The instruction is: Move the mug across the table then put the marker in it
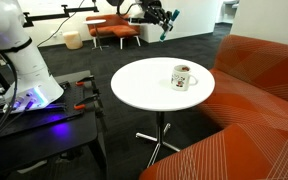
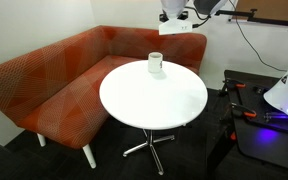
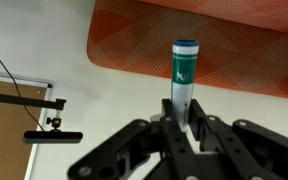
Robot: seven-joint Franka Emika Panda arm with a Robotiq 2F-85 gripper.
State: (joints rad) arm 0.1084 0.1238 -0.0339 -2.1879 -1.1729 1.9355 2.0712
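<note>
gripper point(image 3: 184, 113) clamps marker point(image 3: 184, 66), long axis upright between fingers.

I'm seeing my gripper point(image 3: 184, 120) clamping the marker point(image 3: 184, 72) (teal band, darker cap). It is standing upright between the jaws, its top overlapping the orange sofa.

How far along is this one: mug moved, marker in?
Looks partly done: the mug stands upright on the table near the edge by the sofa, apparently already placed. In hand: the gripper is shut on the marker, held up off the table. Left: bring the marker over the mug and drop it in.
</note>
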